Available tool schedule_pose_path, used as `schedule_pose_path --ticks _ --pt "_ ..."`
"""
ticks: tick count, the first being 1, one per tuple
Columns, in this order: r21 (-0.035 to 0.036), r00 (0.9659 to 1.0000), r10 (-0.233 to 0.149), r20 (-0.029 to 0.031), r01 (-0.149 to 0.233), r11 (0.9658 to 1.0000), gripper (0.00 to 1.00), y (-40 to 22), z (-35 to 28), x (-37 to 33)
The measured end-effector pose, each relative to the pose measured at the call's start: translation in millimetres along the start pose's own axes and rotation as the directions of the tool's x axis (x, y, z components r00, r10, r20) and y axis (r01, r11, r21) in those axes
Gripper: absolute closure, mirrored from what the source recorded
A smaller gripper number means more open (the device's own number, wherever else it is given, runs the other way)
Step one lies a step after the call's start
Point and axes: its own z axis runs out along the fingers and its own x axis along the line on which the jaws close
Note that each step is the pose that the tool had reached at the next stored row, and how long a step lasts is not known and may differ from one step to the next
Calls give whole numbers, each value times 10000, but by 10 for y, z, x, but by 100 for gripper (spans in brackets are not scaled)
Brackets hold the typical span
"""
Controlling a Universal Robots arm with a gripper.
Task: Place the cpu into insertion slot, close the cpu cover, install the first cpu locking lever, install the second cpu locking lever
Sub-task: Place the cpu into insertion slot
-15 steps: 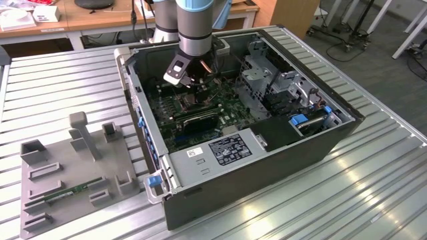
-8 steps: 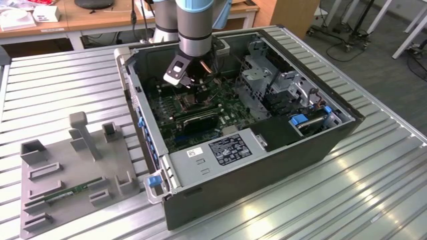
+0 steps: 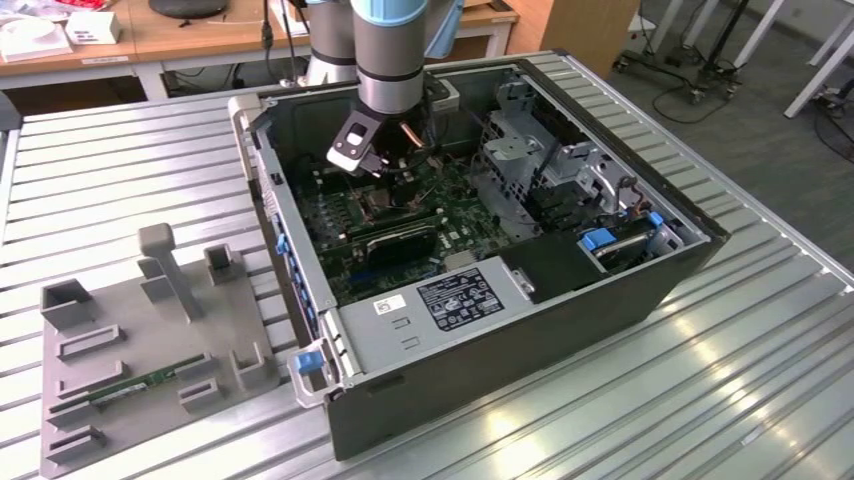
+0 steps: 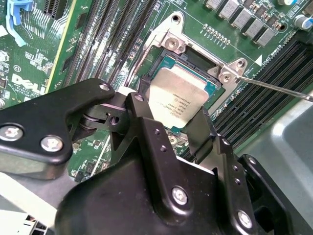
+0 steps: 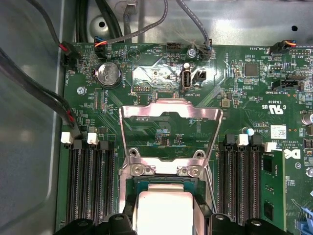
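Deep inside the open computer case, my gripper hangs over the green motherboard. In both wrist views its black fingers are shut on two opposite edges of the cpu, a silvery square chip. The cpu lies at the insertion slot, slightly tilted; I cannot tell whether it is fully seated. The slot's dark frame shows past the chip's teal edge. The cpu cover stands swung open beyond the slot. A thin locking lever sticks out sideways, unlatched.
Rows of black memory slots flank the socket on both sides. Cables run along the case wall. The case lies on a ribbed metal table, with a grey fixture tray on the exterior view's left.
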Motion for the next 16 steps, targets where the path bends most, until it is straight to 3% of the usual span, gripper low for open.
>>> schedule_pose_path --ticks 16 --pt "0 10000 0 0 0 10000 46 -1 15 0"
